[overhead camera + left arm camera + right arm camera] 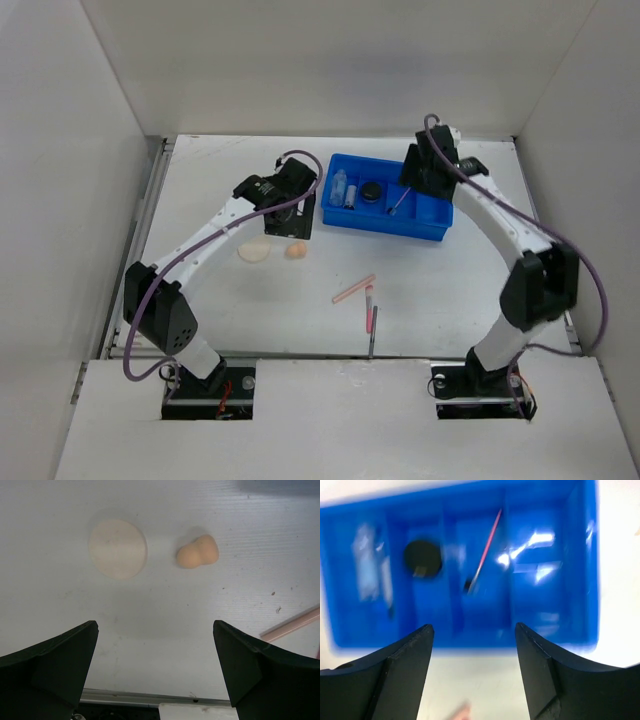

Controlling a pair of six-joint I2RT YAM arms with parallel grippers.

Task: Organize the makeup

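Walls (300,60) of plain white board close in a white table (450,320) on the left, right and far sides. A blue divided tray (400,231) sits at the far side, right of centre. At its left end lie a clear tube (338,187) and a dark-capped vial (351,192). Next comes a round black jar (371,192), and in the compartment to the jar's right a thin pink brush (398,204) lies slanted.

Left of centre on the bare table, a cream round puff (255,252) and a peach egg sponge (296,251) lie side by side, not touching. Toward the middle are a pale pink stick (353,289), a deeper pink one and a black pencil (370,318).

The left arm bends outward, then reaches far and inward. The left gripper (155,630) hangs above the puff and sponge, released, with its jaws wide and nothing between them. The right arm arches over the tray's right end. The right gripper (474,630) points down at the tray from above, its jaws parted and empty; its wrist view is blurred.
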